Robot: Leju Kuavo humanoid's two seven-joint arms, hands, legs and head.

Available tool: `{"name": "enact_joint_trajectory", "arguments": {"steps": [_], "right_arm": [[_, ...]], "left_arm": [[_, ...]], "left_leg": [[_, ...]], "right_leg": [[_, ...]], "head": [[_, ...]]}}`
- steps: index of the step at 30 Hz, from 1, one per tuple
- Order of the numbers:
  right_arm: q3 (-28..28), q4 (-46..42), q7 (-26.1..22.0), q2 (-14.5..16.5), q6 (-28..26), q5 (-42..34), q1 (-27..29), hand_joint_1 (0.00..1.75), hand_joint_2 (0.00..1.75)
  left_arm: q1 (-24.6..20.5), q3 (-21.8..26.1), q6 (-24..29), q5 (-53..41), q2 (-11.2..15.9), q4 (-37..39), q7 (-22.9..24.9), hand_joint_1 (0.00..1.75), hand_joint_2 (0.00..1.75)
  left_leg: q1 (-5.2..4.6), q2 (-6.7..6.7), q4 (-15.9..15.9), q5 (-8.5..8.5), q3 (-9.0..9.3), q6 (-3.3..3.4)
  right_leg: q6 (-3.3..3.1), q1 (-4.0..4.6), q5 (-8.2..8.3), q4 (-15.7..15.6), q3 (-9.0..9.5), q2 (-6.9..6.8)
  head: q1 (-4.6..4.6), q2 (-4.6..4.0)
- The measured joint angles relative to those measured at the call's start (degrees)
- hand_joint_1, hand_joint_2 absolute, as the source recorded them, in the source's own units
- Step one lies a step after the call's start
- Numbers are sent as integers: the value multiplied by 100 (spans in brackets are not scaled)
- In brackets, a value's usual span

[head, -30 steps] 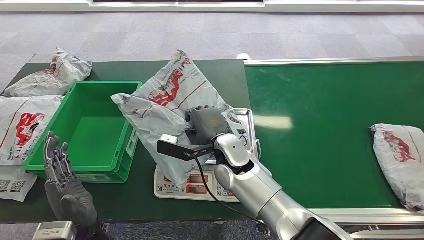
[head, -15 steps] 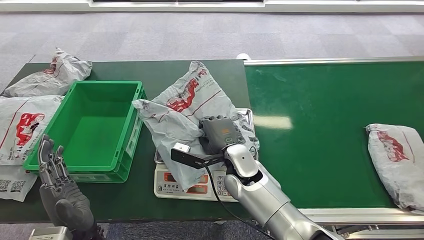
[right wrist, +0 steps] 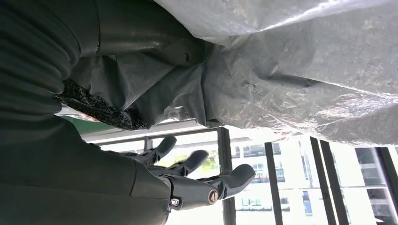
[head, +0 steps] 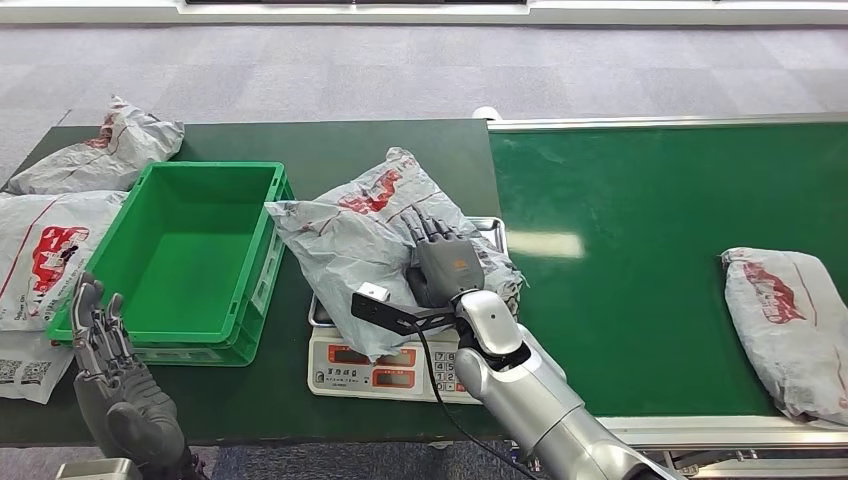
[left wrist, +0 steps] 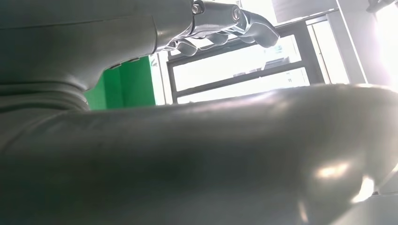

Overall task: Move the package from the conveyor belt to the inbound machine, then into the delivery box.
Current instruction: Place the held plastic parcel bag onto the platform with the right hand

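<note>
The package (head: 375, 240) lay on the scale (head: 385, 368) — just right of the green box (head: 180, 255) on the desk (head: 300, 140). The right hand (head: 445, 262) rested on it, fingers spread (no grip); the left hand (head: 115, 385) hung open, near.

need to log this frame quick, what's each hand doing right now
Left hand: open, fingers apart, holding nothing.
Right hand: open, fingers spread, resting on the crinkled grey plastic mailer package that lies on the scale.
</note>
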Motion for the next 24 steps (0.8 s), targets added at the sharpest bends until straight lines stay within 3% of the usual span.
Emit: {"name": "enact_joint_trajectory", "arguments": {"steps": [10, 19, 21, 23, 24], "right_arm": [[-55, -67, -11, -21, -66, -38, 43, 0, 175], [-314, -919, -152, -147, -161, -243, 398, 0, 175], [-349, -1299, -376, -187, -532, -199, 534, 0, 175], [-389, -2011, -724, -226, -1302, -4, 726, 0, 175], [-406, -2461, -941, -239, -1747, 105, 827, 0, 131]], "left_arm": [[3, 2, 77, -37, 0, -13, 2, 0, 0], [112, 2, 196, 39, 0, -18, -163, 0, 0], [111, 3, 300, 51, -1, -18, -238, 0, 0], [89, 7, 495, 14, -11, -14, -355, 0, 0], [59, 9, 615, -13, -18, -4, -427, 0, 0]], "left_leg": [[0, 0, 0, 0, 0, 0], [0, 0, 0, 0, -1, 0], [0, 0, 1, 0, -2, 0], [-1, -1, 2, 0, -6, 0], [-1, -2, 2, 0, -6, 0]], "right_leg": [[0, 0, 0, 0, 0, 0], [0, 0, 0, -1, -2, 0], [0, 0, 0, -1, -4, -1], [0, 0, 0, -1, -8, -3], [0, 0, 0, -2, -9, -3]], "head": [[1, 0], [1, 0], [1, 0], [1, 0], [1, 0]]}}
